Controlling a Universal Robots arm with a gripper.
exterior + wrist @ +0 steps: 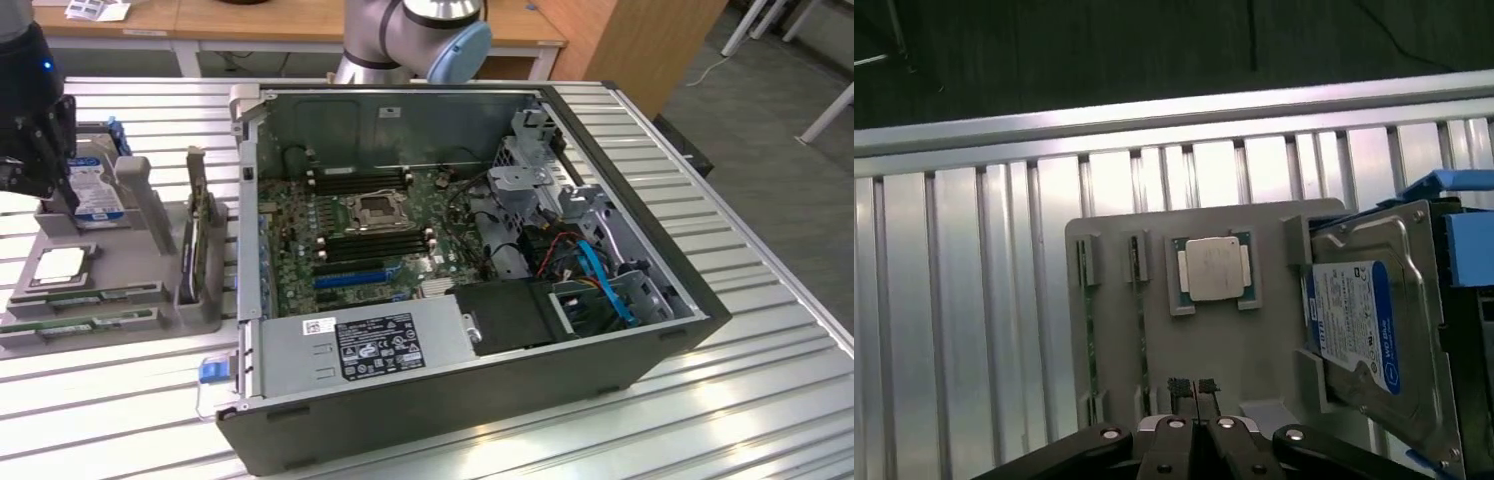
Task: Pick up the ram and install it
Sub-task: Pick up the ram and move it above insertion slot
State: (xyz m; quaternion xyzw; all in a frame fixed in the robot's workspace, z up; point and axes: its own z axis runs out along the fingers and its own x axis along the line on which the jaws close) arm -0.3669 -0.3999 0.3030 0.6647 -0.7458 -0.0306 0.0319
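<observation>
Two ram sticks (pixel 83 297) lie side by side in slots at the front of a grey parts holder (pixel 147 215) on the exterior view's left. In the wrist view they show edge-on as thin green strips (pixel 1091 335), held by grey clips. My gripper (pixel 30 170) hangs above the back of the holder, near the hard drive. Its fingertips (pixel 1192 386) are pressed together with nothing between them, above the holder plate (pixel 1264 340) and beside the nearer ram strip (pixel 1144 335).
An open computer case (pixel 641 350) fills the middle of the slatted metal table, its motherboard (pixel 367 235) with black memory slots facing up. On the holder sit a square silver CPU (pixel 1214 270) and a blue-labelled hard drive (pixel 1364 320). The arm's base (pixel 400 40) stands behind the case.
</observation>
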